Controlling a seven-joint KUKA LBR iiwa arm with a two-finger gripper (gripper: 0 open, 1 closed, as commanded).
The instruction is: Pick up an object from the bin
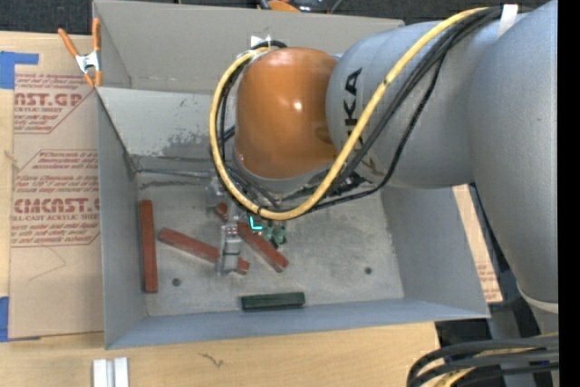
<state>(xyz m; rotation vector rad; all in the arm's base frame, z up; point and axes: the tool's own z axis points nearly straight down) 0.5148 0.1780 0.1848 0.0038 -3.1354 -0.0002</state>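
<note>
Tool (233, 255) amid brown sticks (184, 244) (perhaps touching)

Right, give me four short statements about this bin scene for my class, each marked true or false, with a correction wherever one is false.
1. A dark bar lies on the floor by the near wall of the bin. True.
2. The gripper is down over the long reddish-brown block at the left. False: it is near the middle of the floor, at the end of a slanted reddish-brown bar.
3. The arm reaches in from the view's left. False: it comes from the right.
4. The long reddish-brown block lies apart from the gripper, beside the left wall. True.
</note>
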